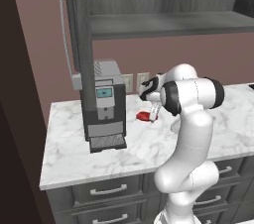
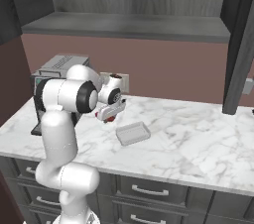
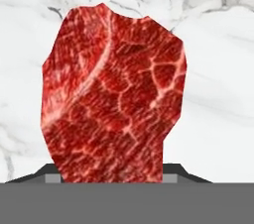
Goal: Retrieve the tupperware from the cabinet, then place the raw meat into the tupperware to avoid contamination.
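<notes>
We watch the marble counter (image 1: 69, 153) from behind, left and right; our hand camera hangs close above it.

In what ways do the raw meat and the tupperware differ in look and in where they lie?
The raw meat is bright red, marbled and irregular in outline; the tupperware is whitish, translucent and rectangular. The raw meat lies right at the gripper; the tupperware lies apart from it, nearer the counter's front edge, and holds nothing. Both rest on the marble counter.

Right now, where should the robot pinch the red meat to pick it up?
Across its narrow middle, coming straight down from above. The raw meat lies flat on the marble counter, longer than wide, so the gripper probably closes best on its two long edges.
</notes>
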Motion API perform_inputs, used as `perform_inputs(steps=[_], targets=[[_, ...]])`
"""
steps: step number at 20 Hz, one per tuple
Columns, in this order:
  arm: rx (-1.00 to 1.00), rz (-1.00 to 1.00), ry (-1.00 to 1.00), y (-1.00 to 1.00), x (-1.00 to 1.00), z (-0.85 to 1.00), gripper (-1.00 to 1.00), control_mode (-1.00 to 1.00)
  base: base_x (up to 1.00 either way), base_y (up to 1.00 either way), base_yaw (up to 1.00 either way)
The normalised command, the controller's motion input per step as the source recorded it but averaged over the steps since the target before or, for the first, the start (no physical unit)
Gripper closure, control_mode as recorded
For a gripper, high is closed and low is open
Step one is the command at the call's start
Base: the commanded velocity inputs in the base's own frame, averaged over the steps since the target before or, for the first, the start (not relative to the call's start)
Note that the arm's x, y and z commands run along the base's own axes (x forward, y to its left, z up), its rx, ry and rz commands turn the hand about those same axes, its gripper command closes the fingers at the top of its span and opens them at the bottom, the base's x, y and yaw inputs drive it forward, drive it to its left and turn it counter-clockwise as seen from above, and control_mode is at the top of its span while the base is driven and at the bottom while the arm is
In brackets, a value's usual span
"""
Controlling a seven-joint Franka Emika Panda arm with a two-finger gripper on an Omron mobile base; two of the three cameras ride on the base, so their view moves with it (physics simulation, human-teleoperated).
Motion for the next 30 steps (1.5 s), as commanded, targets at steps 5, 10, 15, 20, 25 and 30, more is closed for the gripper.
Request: perform_inputs(steps=[5,10,15,20,25,30], targets=[[-0.03,-0.07,0.00,-0.03,-0.17,0.17,1.00,-1.00,0.00,0.00,0.00],[0.00,-0.08,0.00,-0.31,-0.33,0.45,1.00,-1.00,0.00,0.00,0.00],[0.01,-0.06,0.01,-0.42,-0.35,0.51,1.00,-1.00,0.00,0.00,0.00],[0.01,-0.10,0.03,-0.45,-0.47,0.44,1.00,-1.00,0.00,0.00,0.00],[0.00,-0.21,0.11,-0.44,-0.25,0.25,1.00,-1.00,0.00,0.00,0.00],[-0.03,-0.32,0.14,-0.25,-0.03,0.08,1.00,-1.00,0.00,0.00,0.00]])
